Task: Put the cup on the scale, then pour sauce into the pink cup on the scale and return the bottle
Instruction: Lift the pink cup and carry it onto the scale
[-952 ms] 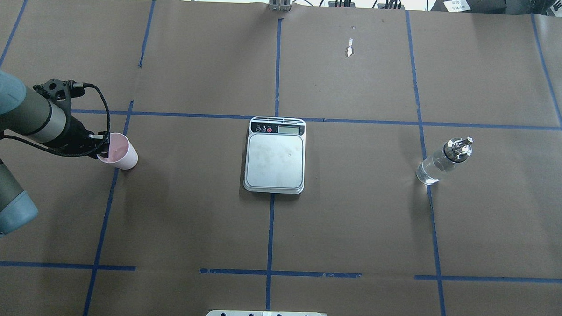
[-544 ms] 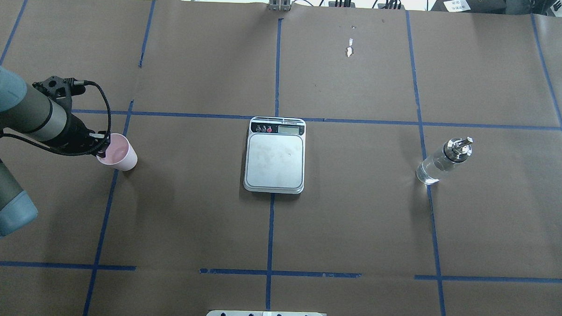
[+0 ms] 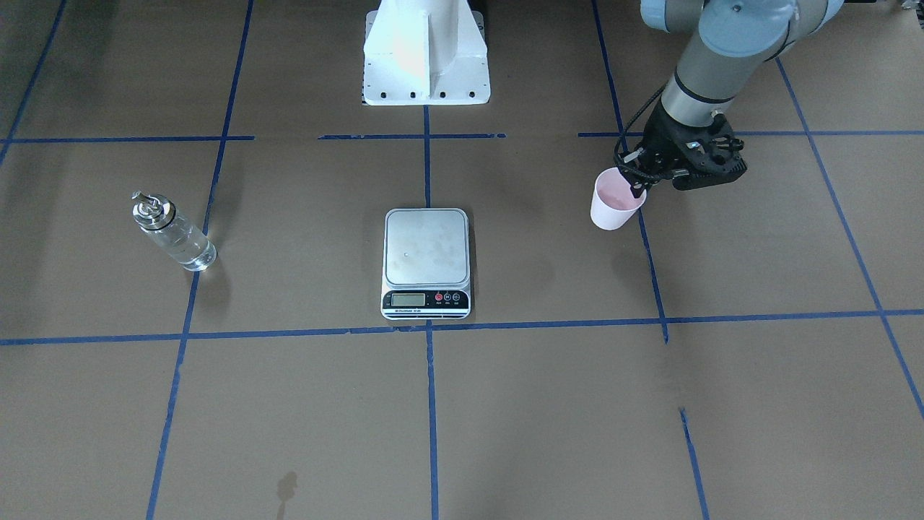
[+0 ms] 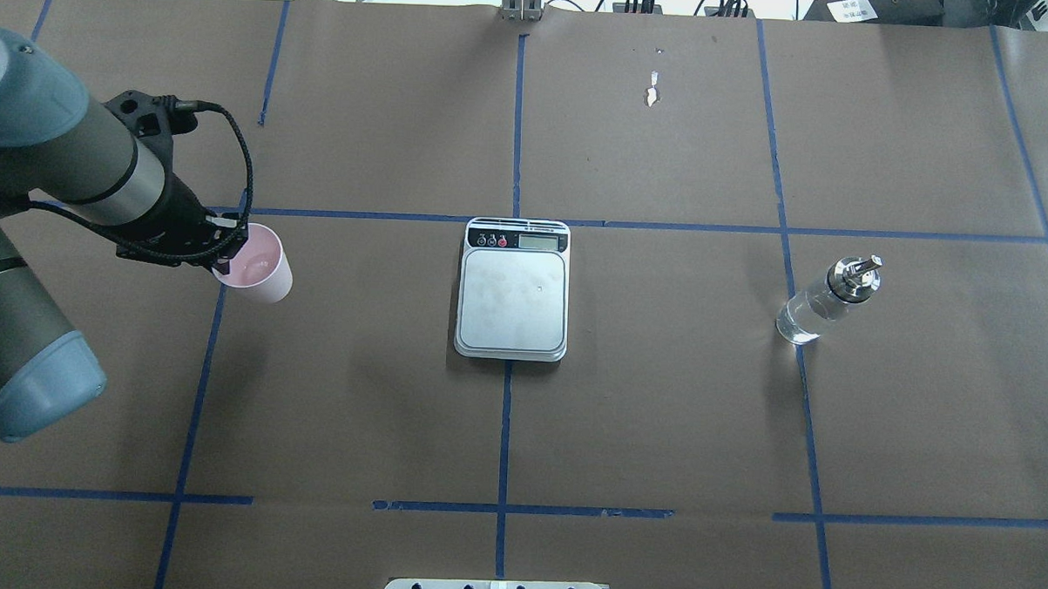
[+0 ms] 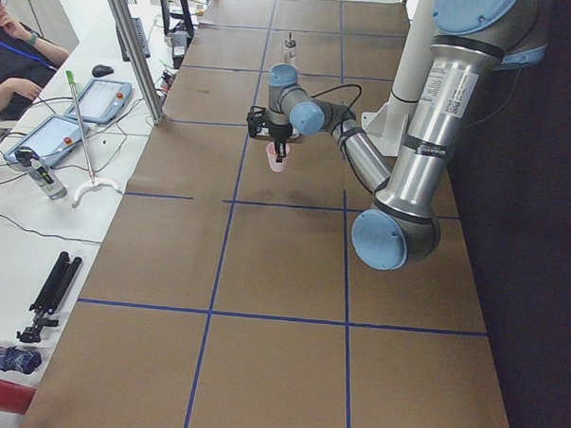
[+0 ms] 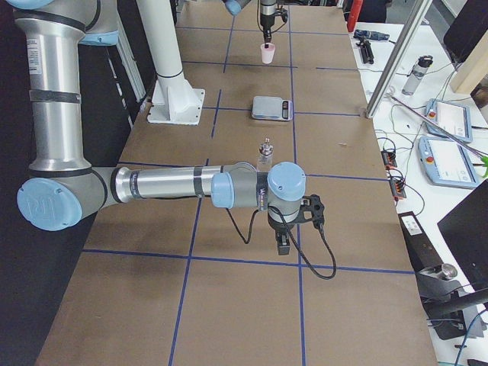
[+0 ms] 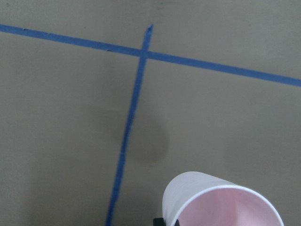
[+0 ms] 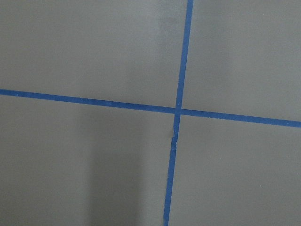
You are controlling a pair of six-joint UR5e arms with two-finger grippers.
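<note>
The left gripper (image 4: 222, 260) is clamping the pink cup (image 4: 261, 274) by its rim, on the side of the cup nearest the arm, with a dark fingertip reaching down inside the mouth. The cup is hanging upright just below and in front of this gripper, mouth up. It is riding clear of the table (image 4: 355, 393), and its shadow is lying apart from it on the brown paper, beside a blue tape line (image 7: 127, 136).

Farther out from the left gripper, toward the middle of the table, the scale (image 4: 512, 298) is lying flat with its steel platform facing up. Its display strip is pointing away from the robot. It is sitting well apart from the cup.

Farther again in the same direction, the bottle (image 4: 824, 301) is standing upright on a tape line with its silver cap on. The clear sauce (image 4: 797, 323) is showing through the glass.

Farthest from the left gripper, beyond the bottle, the right gripper (image 6: 281, 245) is hanging above the paper with its fingers pointing down. Only the side camera is catching it, so I cannot tell whether it is released or clenched. Its own wrist camera is showing just a crossing of tape lines on the paper.
</note>
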